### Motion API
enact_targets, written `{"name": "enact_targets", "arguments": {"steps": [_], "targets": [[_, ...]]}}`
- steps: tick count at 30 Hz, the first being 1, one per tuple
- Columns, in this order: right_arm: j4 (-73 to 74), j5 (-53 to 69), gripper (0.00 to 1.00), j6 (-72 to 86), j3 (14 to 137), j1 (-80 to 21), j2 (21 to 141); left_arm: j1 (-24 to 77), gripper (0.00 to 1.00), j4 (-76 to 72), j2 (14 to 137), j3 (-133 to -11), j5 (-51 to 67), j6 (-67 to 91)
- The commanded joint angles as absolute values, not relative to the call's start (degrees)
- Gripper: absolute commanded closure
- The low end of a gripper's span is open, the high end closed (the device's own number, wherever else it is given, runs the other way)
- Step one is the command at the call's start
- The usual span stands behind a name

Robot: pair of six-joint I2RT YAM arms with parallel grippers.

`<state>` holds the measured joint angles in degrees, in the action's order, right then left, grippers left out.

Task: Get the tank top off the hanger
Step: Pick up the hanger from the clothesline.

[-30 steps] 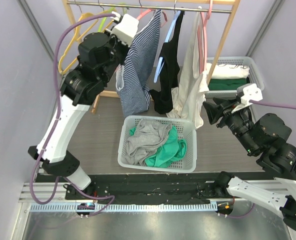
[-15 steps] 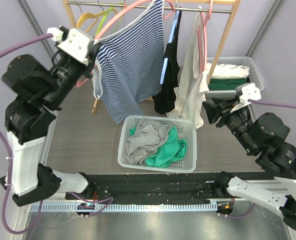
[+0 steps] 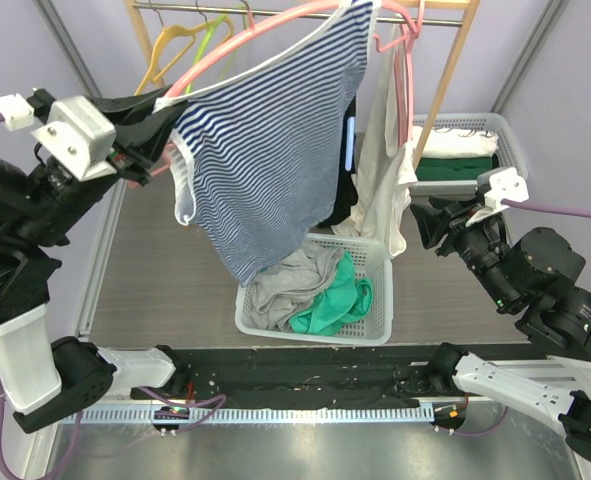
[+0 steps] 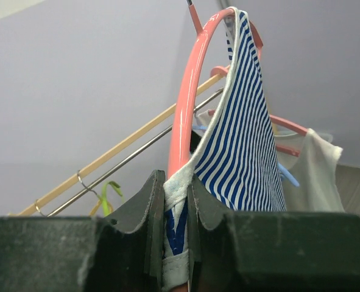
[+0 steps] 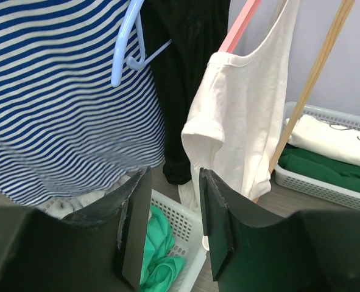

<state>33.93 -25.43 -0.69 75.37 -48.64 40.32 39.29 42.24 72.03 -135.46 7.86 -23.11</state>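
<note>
Pinching a hem of the tank top (image 3: 265,150), the left claw (image 3: 160,135) is raised at the left of the scene, its fingers nearly together with the cloth and its hanger between them. From above, the tank top hangs spread wide on a pink hanger (image 3: 245,35) that arcs from the claw up to the rack (image 3: 441,80), and its lower corner hangs over a basket (image 3: 315,333) of grey and green clothes.

The left wrist view gives what the overhead one cannot: the white binding of the tank top (image 4: 247,134) is clamped between the left claw's (image 4: 176,201) fingers, and the hanger (image 4: 189,91) rises from the grip.

The right claw (image 3: 422,225) sits low at the right, beside a white top (image 3: 385,190). Its own camera shows the claw (image 5: 175,210) parted to a middling gap and holding nothing. That view also shows a black garment (image 5: 192,61) and a blue hanger (image 5: 122,55), mostly hidden from above by the stripes (image 5: 58,91), with the white top (image 5: 240,121) beside them. A second basket (image 5: 326,182) holds folded white and green cloth.
</note>
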Motion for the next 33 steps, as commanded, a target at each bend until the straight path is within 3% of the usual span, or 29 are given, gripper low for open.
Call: {"name": "enact_targets", "arguments": {"steps": [1, 15, 21, 29, 33], "targets": [[33.3, -27.1, 0.56, -0.1, 77.2, -48.6, 39.6, 38.8, 0.98, 40.9, 70.6, -137.4, 18.0, -21.4], [33.5, -27.7, 0.57, 0.4, 77.3, -48.6, 38.4, 38.6, 1.0, 45.5, 72.7, -139.9, 24.5, -22.7], [33.5, -22.0, 0.57, 0.5, 79.6, -48.6, 37.5, 38.6, 1.0, 48.0, 72.9, -134.6, 25.3, -24.7], [32.3, -11.3, 0.43, 3.5, 81.1, -48.6, 35.4, 38.6, 1.0, 50.6, 70.4, -125.7, 26.5, -25.0], [29.5, -11.7, 0.42, 5.3, 79.3, -48.6, 35.2, 38.1, 1.0, 51.0, 69.9, -124.1, 27.7, -23.6]]}}
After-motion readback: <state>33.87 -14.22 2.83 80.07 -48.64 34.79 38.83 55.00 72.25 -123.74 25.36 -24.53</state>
